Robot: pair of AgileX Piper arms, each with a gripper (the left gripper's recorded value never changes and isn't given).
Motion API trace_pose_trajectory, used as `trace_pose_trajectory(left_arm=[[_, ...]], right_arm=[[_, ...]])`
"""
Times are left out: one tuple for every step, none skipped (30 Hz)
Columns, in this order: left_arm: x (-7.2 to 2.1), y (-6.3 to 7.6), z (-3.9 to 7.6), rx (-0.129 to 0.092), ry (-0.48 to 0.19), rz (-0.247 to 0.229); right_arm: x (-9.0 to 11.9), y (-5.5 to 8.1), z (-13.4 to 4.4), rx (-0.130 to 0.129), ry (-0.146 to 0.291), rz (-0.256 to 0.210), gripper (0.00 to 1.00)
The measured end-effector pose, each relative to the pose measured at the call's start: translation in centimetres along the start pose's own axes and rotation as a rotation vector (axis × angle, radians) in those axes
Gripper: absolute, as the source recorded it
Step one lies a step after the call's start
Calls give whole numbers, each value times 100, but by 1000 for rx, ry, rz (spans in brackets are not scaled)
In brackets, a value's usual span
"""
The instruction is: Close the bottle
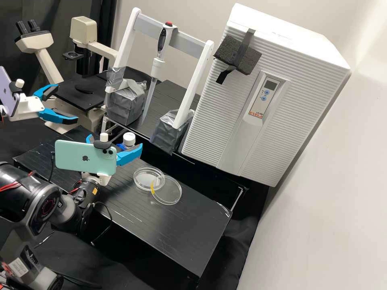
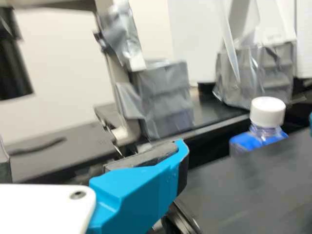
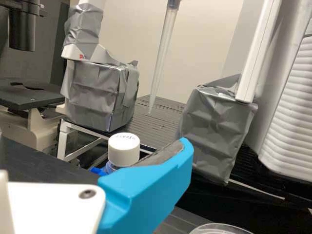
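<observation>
A small bottle point(image 1: 129, 140) with a white cap on its neck and blue contents stands on the black bench near the taped stand foot. My right gripper point(image 1: 117, 144), carrying a green phone, sits just in front of it with its jaws apart. In the right wrist view the bottle point(image 3: 123, 148) rises right behind one blue finger point(image 3: 151, 180); whether they touch is unclear. My left gripper point(image 1: 66, 102) hangs open at the far left by the microscope stage, holding nothing. In the left wrist view the bottle point(image 2: 265, 122) stands well beyond its finger point(image 2: 146, 180).
Two clear petri dishes point(image 1: 148, 178) point(image 1: 167, 190) lie on the bench in front of the bottle. A pipette point(image 1: 159, 60) hangs from a white stand with tape-wrapped feet point(image 1: 125, 100) point(image 1: 171, 129). A large white machine point(image 1: 262, 92) stands at the right, a microscope point(image 1: 40, 44) at the back left.
</observation>
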Motion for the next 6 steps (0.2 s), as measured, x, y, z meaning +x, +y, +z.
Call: trace_pose_trajectory(left_arm=[[-15,12,2,-2,-1,21],[-33,23,1,-14,-3,41],[-52,45,1,-29,-5,61],[-63,61,-2,-33,-5,72],[-74,67,-3,-38,-3,81],[-74,73,-7,-40,1,87]], right_arm=[[0,0,0,0,0,0,100],[0,0,0,0,0,0,100],[0,0,0,0,0,0,100],[0,0,0,0,0,0,100],[0,0,0,0,0,0,100],[0,0,0,0,0,0,100]])
